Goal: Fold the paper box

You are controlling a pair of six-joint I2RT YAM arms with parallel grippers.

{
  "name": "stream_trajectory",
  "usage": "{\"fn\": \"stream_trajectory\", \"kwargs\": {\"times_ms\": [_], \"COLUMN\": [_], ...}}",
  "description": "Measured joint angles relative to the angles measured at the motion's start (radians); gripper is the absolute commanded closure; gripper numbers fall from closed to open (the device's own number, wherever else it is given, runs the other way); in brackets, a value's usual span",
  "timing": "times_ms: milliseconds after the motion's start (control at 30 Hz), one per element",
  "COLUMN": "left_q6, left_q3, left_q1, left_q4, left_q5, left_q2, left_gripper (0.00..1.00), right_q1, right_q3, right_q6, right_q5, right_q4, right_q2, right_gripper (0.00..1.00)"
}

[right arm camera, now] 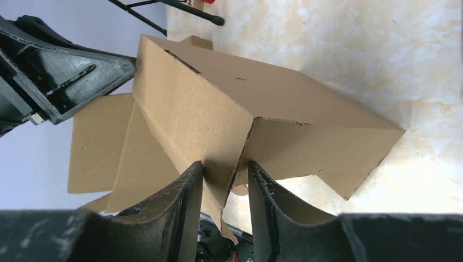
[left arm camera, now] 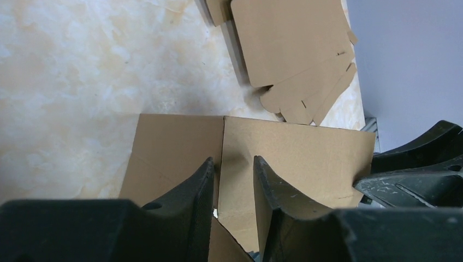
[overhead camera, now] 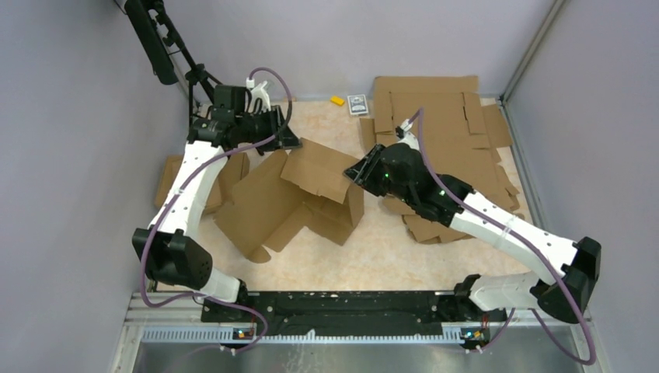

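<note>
The paper box [overhead camera: 311, 175] is a large brown cardboard piece, part folded, in the middle of the table. One section is raised as a walled corner and flat panels spread out toward the front left. My left gripper [overhead camera: 289, 140] holds the raised section's far left edge. In the left wrist view its fingers [left arm camera: 232, 161] straddle the box [left arm camera: 295, 147] at a seam. My right gripper [overhead camera: 359, 171] holds the right corner. In the right wrist view the box [right arm camera: 218, 103] has its corner pinched between the jaws [right arm camera: 225, 164]. The left gripper [right arm camera: 65, 76] shows at the box's far end.
A pile of flat slotted cardboard sheets [overhead camera: 443, 116] lies at the back right and reaches under the right arm. Smaller cardboard pieces [overhead camera: 167, 183] lie by the left wall. A yellow bit [overhead camera: 337, 100] and a small dark pack [overhead camera: 357, 104] sit at the back. A black stand [overhead camera: 155, 39] leans at the back left.
</note>
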Motion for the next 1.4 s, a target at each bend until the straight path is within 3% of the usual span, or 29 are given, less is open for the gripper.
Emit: {"fn": "stream_trajectory", "kwargs": {"times_ms": [533, 833, 1067, 1300, 1400], "left_q6": [0.027, 0.027, 0.029, 0.033, 0.040], "left_q3": [-0.022, -0.036, -0.037, -0.041, -0.048], "left_q1": [-0.088, -0.101, -0.106, -0.108, -0.110], "left_q4": [0.029, 0.053, 0.060, 0.069, 0.074], "left_q5": [0.021, 0.009, 0.003, 0.003, 0.003], "left_q2": [-0.005, -0.014, -0.014, -0.014, -0.014], "left_gripper": [0.63, 0.62, 0.62, 0.60, 0.60], "right_q1": [0.005, 0.005, 0.004, 0.000, -0.003], "right_q3": [-0.084, -0.104, -0.104, -0.104, -0.102], "right_q6": [-0.146, -0.175, -0.216, -0.254, -0.297], "right_q5": [0.061, 0.062, 0.061, 0.025, -0.005], "right_q4": [-0.052, -0.052, -0.066, -0.072, -0.074], "right_q2": [-0.127, -0.166, -0.175, -0.185, -0.185], "right_gripper": [0.65, 0.52, 0.48, 0.51, 0.47]}}
